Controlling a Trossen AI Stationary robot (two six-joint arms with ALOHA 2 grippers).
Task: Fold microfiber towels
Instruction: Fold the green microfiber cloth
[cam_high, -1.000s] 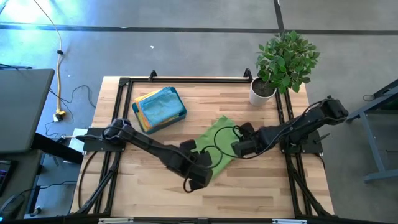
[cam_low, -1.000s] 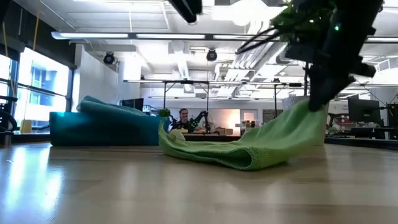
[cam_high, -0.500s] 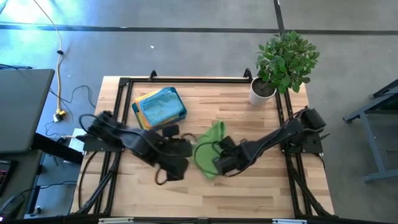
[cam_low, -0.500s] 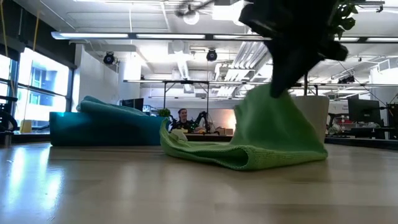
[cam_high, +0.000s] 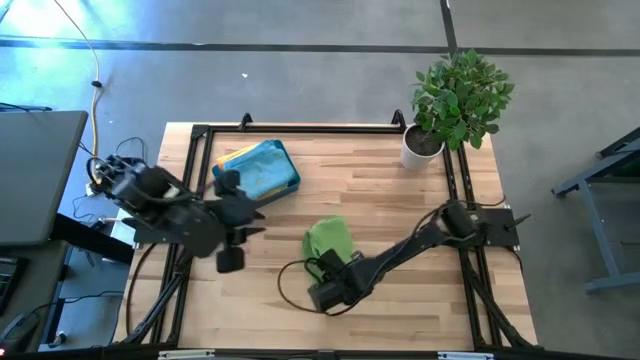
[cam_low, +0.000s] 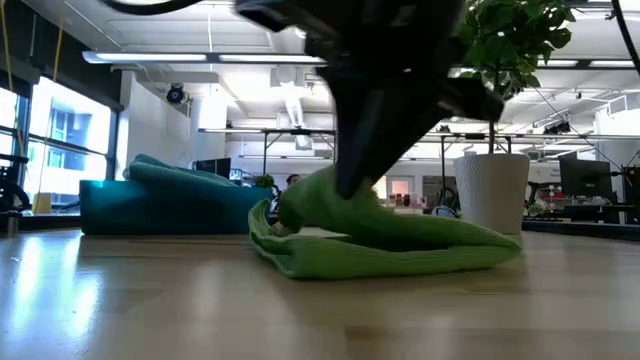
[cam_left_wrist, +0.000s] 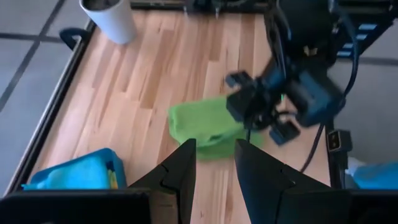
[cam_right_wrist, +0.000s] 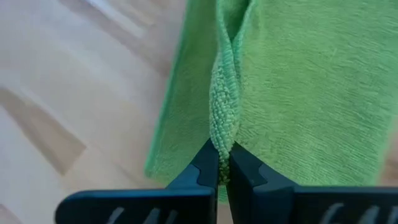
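A lime green towel (cam_high: 328, 238) lies folded over on the wooden table, a little right of its middle; it also shows in the low view (cam_low: 400, 245) and the left wrist view (cam_left_wrist: 202, 124). My right gripper (cam_high: 325, 292) is shut on the towel at its near side. My left gripper (cam_high: 245, 218) is open and empty near the table's left side, left of the towel; its two fingers (cam_left_wrist: 186, 168) stand apart in its wrist view. More towels, light blue on top with yellow and orange below, lie in the teal tray (cam_high: 258, 175) at the back left. My right gripper (cam_right_wrist: 222, 165) pinches a bunched ridge of the green towel's edge (cam_right_wrist: 222, 134) between its two fingers, several layers thick. The fingers come from above, slanting down (cam_low: 345, 180). The held part is raised a little (cam_low: 320, 200); the rest of the towel lies on the table.
A potted plant in a white pot (cam_high: 423, 146) stands at the table's far right corner. A black frame (cam_high: 200, 135) runs along the table's edges. Bare wood lies near the front edge (cam_high: 400, 320). The room with desks and a person shows beyond the table (cam_low: 295, 190).
My right gripper has gone toward the table's left and near edge with the towel's edge, laying that half over the other, so the towel is now folded and smaller. My left gripper has drawn away from the towel toward the table's left edge.
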